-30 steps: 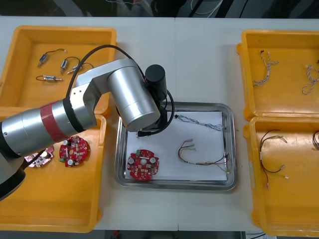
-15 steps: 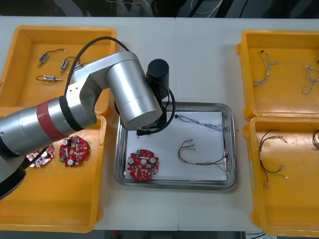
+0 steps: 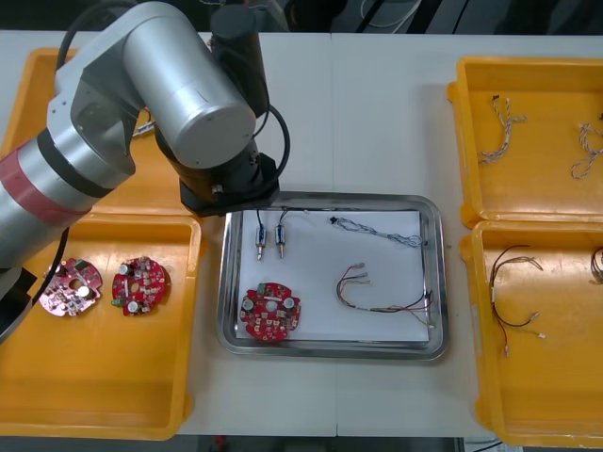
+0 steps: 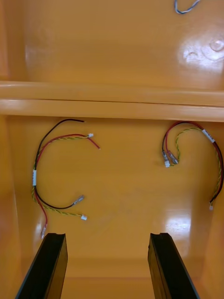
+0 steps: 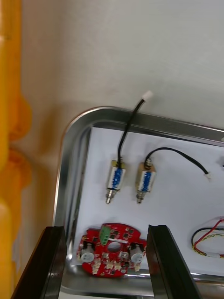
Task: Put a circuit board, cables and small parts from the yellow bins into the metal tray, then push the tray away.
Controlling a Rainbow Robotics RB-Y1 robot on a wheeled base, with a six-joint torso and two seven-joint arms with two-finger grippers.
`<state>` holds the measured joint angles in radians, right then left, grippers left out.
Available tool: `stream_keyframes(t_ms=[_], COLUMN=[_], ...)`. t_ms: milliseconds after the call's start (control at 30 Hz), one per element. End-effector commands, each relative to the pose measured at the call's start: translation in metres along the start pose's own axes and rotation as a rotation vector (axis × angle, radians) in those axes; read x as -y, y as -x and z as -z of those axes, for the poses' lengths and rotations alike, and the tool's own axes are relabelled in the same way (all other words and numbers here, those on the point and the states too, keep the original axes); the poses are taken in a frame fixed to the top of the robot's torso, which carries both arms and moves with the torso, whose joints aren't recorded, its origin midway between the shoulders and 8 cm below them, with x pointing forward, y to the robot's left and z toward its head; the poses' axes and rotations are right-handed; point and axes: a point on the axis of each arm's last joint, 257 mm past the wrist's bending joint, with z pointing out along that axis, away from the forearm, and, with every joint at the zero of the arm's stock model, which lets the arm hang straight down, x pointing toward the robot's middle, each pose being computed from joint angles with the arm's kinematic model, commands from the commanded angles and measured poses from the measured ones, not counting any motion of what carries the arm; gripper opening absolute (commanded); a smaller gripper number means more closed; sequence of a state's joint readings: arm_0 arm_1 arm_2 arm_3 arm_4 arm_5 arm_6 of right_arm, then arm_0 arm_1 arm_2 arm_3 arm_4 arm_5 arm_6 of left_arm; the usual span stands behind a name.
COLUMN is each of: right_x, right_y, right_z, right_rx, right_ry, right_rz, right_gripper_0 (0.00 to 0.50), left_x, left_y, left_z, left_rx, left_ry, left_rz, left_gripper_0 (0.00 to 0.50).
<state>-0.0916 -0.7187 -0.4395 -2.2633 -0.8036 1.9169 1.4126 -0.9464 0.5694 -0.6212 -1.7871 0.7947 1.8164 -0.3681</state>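
The metal tray, white inside, holds a round red circuit board, a twisted blue and white cable, a red and yellow cable and two small metal parts side by side with black leads. My left arm hangs above the tray's far left corner. In the left wrist view my left gripper is open and holds nothing, high over the parts and the board. My right gripper stands open above red and yellow cables in an orange bin.
The near left yellow bin holds two more circuit boards. On the right, the far bin has blue and white cables and the near bin has dark cables. The left arm covers much of the far left bin.
My left arm has risen and drawn back toward the far left. Two small metal parts that it covered now lie free in the tray.
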Motion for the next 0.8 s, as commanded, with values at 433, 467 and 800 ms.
stream_keyframes(t_ms=[433,467,800], right_x=[-0.088,-0.096,-0.138], right_y=[0.021,0.020,0.000], right_z=[0.024,0.026,0.041], right_rx=[0.008,0.005,-0.026], right_ry=[0.154,0.170,0.206], right_rz=[0.312,0.339,0.591], right_gripper_0=[0.500,0.500,0.500], left_x=[-0.063,-0.068,-0.125], left_y=[0.050,0.048,0.045], left_z=[0.065,0.065,0.066], left_rx=[0.104,0.110,0.128], left_ry=[-0.087,-0.086,-0.060], left_rz=[-0.100,-0.109,-0.103], left_gripper_0=[0.500,0.500,0.500])
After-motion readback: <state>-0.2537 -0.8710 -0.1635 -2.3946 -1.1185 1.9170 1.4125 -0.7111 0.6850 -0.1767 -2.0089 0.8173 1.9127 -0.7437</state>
